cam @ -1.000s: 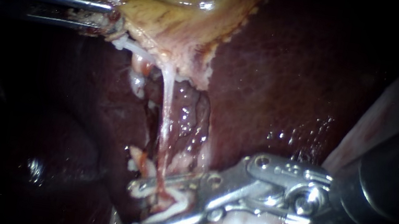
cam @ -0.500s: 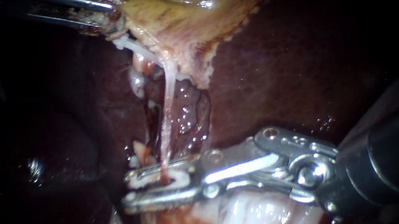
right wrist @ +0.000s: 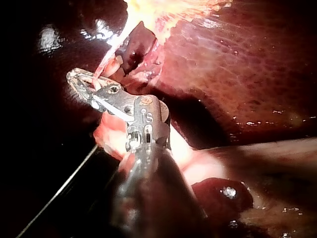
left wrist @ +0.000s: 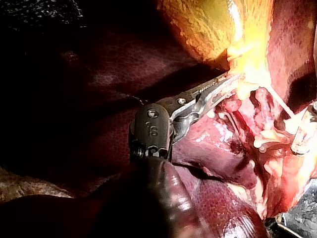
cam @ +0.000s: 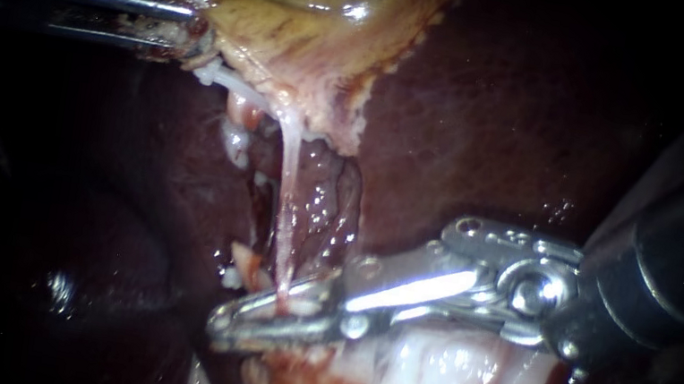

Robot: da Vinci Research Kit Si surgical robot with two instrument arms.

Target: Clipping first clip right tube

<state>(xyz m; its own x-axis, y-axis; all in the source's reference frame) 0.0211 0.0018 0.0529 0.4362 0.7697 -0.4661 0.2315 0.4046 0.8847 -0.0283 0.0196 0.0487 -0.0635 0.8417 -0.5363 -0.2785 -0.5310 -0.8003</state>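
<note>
Narrowed since a second ago: the right instrument point(cam: 224, 324) had its pincer gaping, and now the two halves lie nearly together. From the left, the left instrument point(cam: 189, 32) has its pincer clamped on the edge of the gallbladder point(cam: 309, 51), holding it up. The tube point(cam: 285, 211) hangs taut below, its long axis running straight down beside the liver point(cam: 478, 131) and crossing the right pincer almost square, pinched from both sides near the tips. A squeeze looks like all that's left.
</note>
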